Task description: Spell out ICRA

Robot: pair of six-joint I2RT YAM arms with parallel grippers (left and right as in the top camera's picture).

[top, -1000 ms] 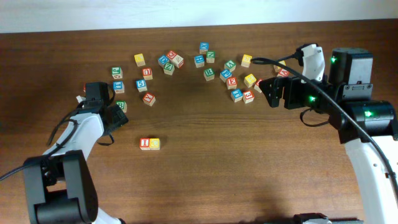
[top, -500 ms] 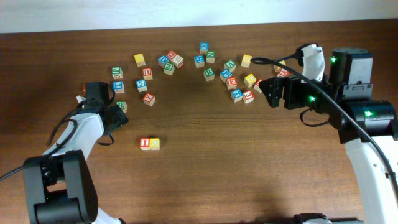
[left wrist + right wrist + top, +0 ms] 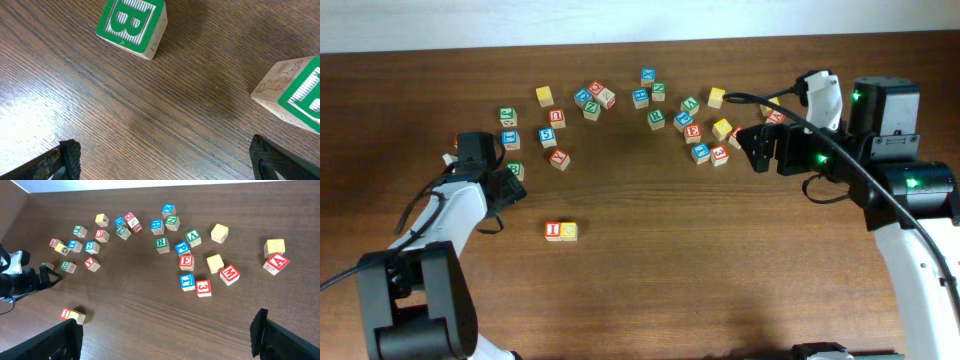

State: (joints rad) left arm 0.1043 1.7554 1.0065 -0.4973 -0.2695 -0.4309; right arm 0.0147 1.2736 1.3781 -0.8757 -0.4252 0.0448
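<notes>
Nothing was found to have moved since the earlier frames. The red I cube (image 3: 553,231) and the yellow C cube (image 3: 568,231) were set touching side by side, the I on the left. They were placed near and left of centre on the table (image 3: 670,260), apart from the rest. The green R cube (image 3: 161,243) was left among the scattered cubes (image 3: 192,260) at the far centre. The red A cube (image 3: 276,262) was placed at the far right, just beside a yellow cube (image 3: 275,246). The left gripper (image 3: 165,162) was held low over bare wood, its fingers spread apart and nothing between them, with a green B cube (image 3: 131,25) lying just beyond. The right gripper (image 3: 165,345) was held high, its fingers likewise wide apart and empty.
</notes>
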